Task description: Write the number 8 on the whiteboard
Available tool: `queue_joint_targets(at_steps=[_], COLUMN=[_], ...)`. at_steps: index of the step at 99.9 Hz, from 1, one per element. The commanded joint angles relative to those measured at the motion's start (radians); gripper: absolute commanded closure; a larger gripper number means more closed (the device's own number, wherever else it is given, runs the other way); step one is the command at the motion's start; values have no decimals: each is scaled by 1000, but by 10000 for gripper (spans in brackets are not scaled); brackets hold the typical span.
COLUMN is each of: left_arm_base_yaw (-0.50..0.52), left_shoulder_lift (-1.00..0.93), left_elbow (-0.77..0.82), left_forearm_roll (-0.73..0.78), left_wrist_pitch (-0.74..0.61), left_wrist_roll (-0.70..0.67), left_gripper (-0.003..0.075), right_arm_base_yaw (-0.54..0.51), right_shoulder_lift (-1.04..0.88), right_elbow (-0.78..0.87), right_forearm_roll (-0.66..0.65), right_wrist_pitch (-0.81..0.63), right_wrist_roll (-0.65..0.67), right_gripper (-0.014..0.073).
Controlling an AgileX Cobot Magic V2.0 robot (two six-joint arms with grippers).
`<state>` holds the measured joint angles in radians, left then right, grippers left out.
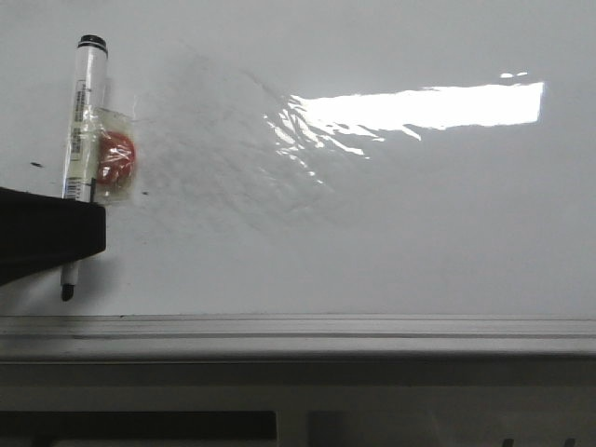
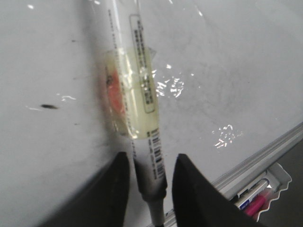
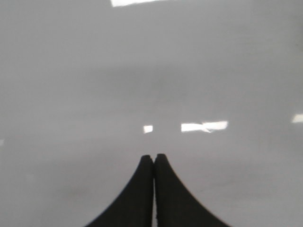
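A: What is taking up most of the front view?

B: The whiteboard (image 1: 372,242) is filling nearly all of it, glossy white, with a bright glare patch (image 1: 419,107) lying across its upper right and faint grey erased smudges (image 1: 223,158) spreading through the middle. A grey edge rail (image 1: 298,328) is running along its lower border. No number 8 is showing on it anywhere; only small black specks (image 1: 37,165) are sitting at the left.

A: Any containers?

B: One, in the left wrist view: a small white tray (image 2: 265,191) is sitting beyond the rail (image 2: 265,151), and it is holding what look like markers, one pinkish (image 2: 255,206). How many, I cannot tell.

A: And the marker being used?

B: A white-barrelled marker (image 1: 82,121) is standing close to upright at the board's left side, its long axis running top to bottom, black end cap up and dark tip (image 1: 67,291) pointing down toward the rail. Whether the tip is touching the board is unclear. A clear tape wrap with a red-orange piece (image 1: 116,158) is clinging to the barrel.

A: The hands?

B: The left hand (image 2: 147,189) is at the marker's lower barrel (image 2: 142,94), its dark fingers (image 2: 191,194) standing open on both sides of it. The right hand (image 3: 154,163) is hanging over bare white board (image 3: 151,71), its two fingers (image 3: 137,198) pressing together with nothing between them.
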<state>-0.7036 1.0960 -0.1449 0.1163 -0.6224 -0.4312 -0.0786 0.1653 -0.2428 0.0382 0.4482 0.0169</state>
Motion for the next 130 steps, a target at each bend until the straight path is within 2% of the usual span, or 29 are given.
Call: queue_joint_targets(at_steps=[1,5,19,32,48,60,69,84,91,103,130], left_arm_base_yaw=[-5,-5,-5,-5,-5,-5,-5,-5,-5,-5,-5], left_shoulder_lift=[7,7,7,7,7,7,7,7,7,7,7], left_elbow=[-25,-25,-25,-25,-25,-42,-82,-159,-184,-202,-202], left_forearm_roll=[-30,-30,-16,86,199,259,358,535,603,674,678], left_wrist_pitch=[-57,-60,-77,-98,-99,-99,-79,-18,-3,21,33], left_wrist_roll=[-6,-6,-6,-4,-4,-7,-14,-14,-14,-14,-14], left_gripper=[685,740,741,741,741,741,741,741,741,741,741], right_arm_base_yaw=[39,60,134,231,407,549,644,785,830,879,932], right_shoulder_lift=[22,22,29,80,186,287,370,499,549,647,831], right_elbow=[-35,-35,-41,-64,-123,-177,-221,-291,-316,-363,-502], right_forearm_roll=[3,3,27,47,159,217,217,217,217,217,262], right_wrist_pitch=[-60,-51,-35,-8,1,-1,-18,-142,-200,-278,-260], right_wrist_roll=[0,0,0,-42,-248,-353,-360,-360,-360,-360,-358], right_gripper=[657,657,657,657,657,647,567,301,246,240,241])
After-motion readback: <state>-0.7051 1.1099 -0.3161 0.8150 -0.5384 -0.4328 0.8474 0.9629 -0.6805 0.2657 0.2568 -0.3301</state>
